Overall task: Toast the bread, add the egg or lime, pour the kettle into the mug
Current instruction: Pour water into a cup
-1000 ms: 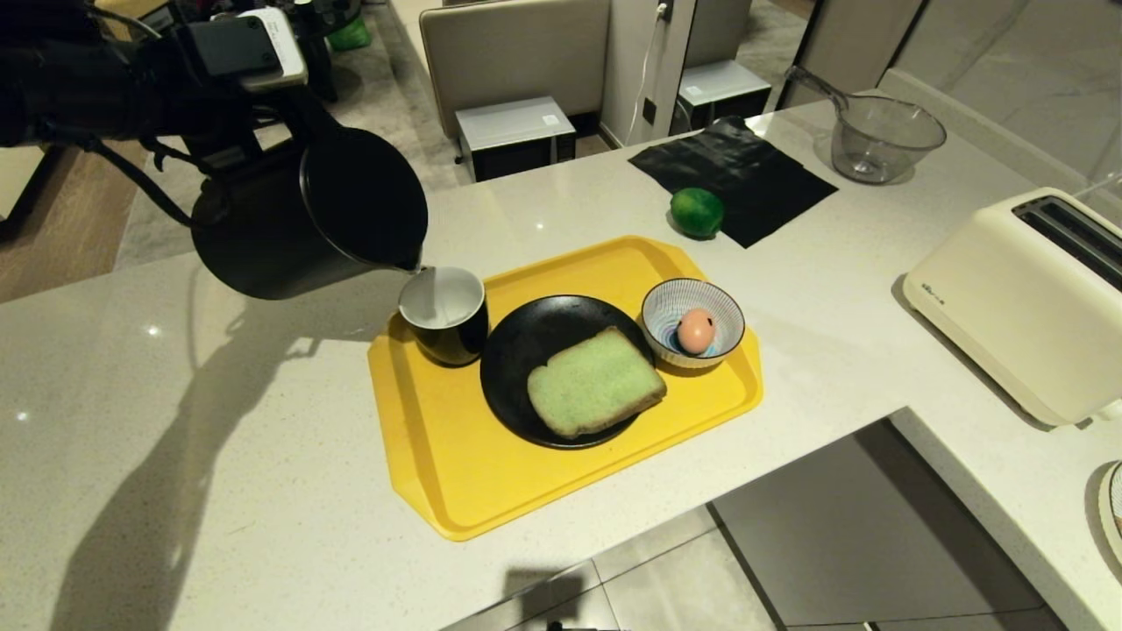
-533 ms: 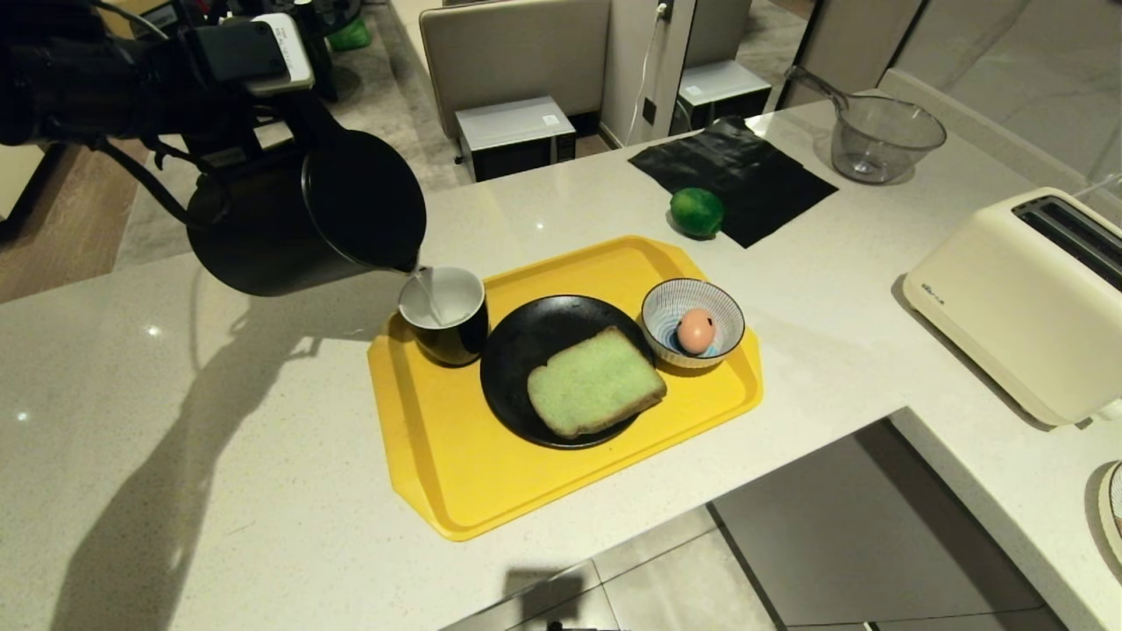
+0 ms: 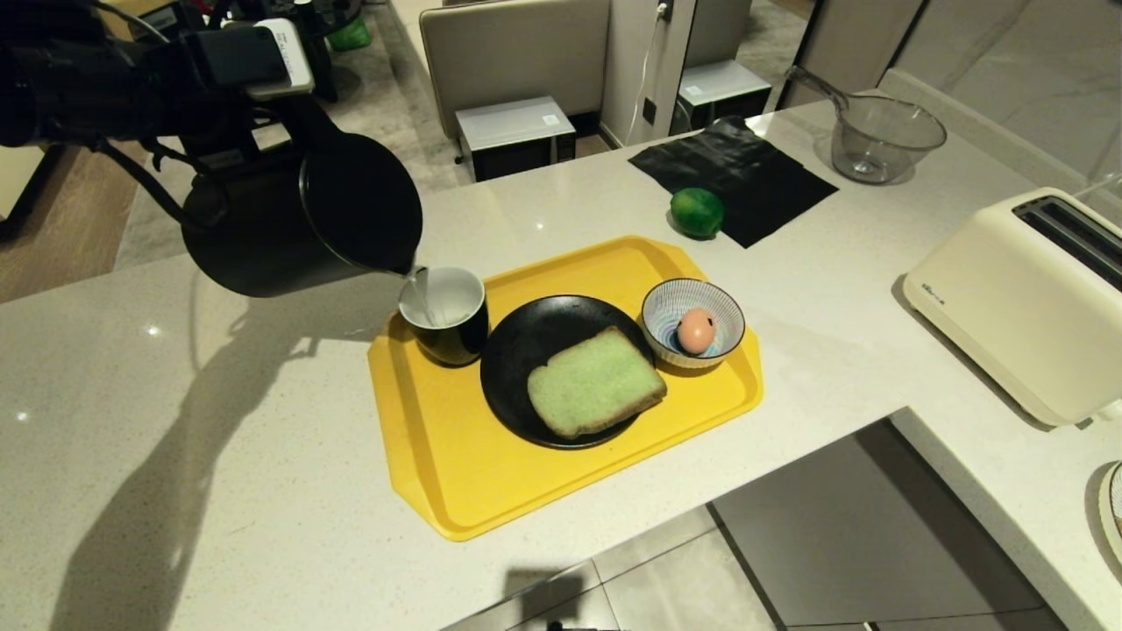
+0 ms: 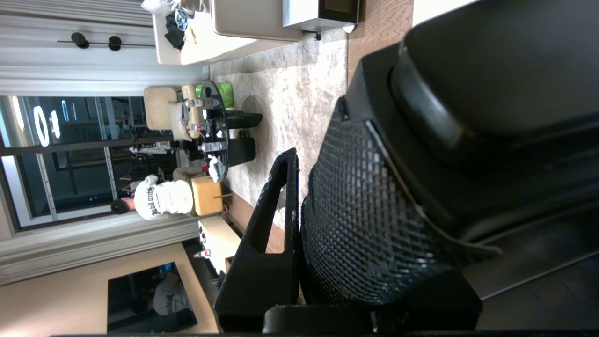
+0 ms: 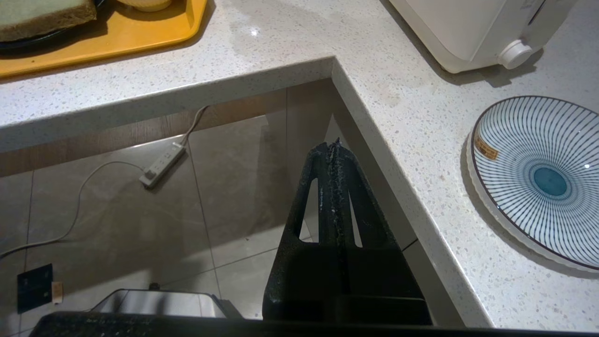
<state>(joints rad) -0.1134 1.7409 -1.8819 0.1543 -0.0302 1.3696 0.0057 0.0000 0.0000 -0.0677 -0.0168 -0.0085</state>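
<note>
Jaws clamped on kettle (image 3: 298, 219) handle

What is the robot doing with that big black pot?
That is a kettle. The robot's left claw grips its handle and tips it, so a thin stream of water runs into the mug on the yellow tray. The bread lies on a black plate, and the egg sits in a striped bowl. The right claw hangs shut below the counter edge.
</note>
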